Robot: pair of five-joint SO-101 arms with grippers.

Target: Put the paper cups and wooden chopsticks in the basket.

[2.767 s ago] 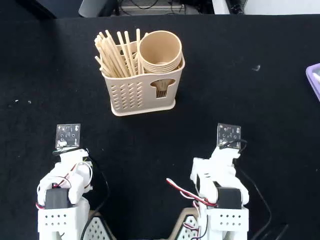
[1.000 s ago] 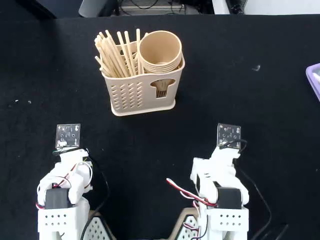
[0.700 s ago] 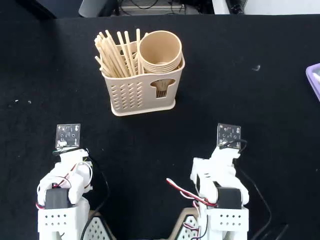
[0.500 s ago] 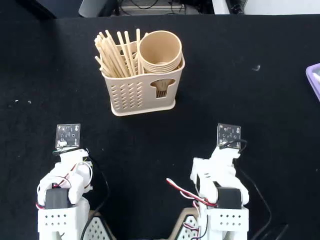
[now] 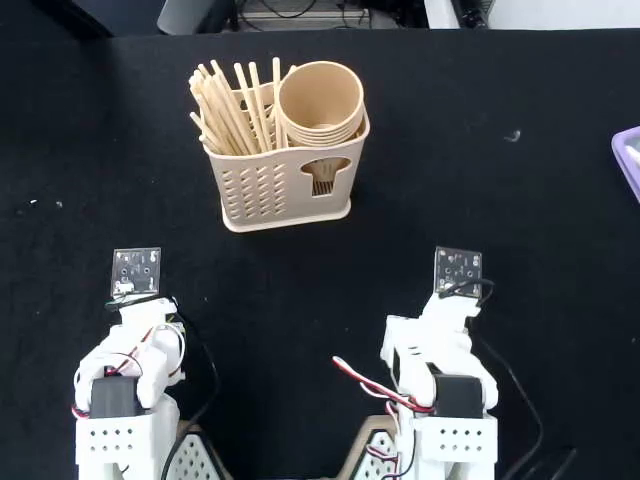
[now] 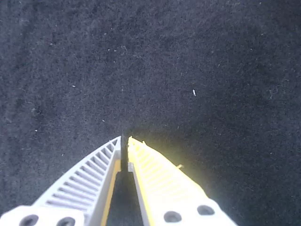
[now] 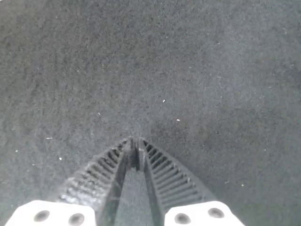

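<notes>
While my two arms point(image 5: 130, 350) sit folded at the near edge of the surface point(image 5: 520, 230), each one carries a small square plate point(image 5: 135, 272) whose marks are too small to read. The surface is a black, slightly fuzzy cloth with some pale specks. Behind its far edge I see cables point(image 5: 290, 12), and a purple thing point(image 5: 628, 160) lies at one side edge. My left gripper point(image 6: 124, 143) is clenched with nothing inside and points at bare cloth. My right gripper point(image 7: 136, 143) is the same. The basket point(image 5: 285, 185) stands well apart from both arms. The wooden chopsticks point(image 5: 235, 105) lean in one compartment, and the stacked paper cups point(image 5: 320, 100) are in the other.
</notes>
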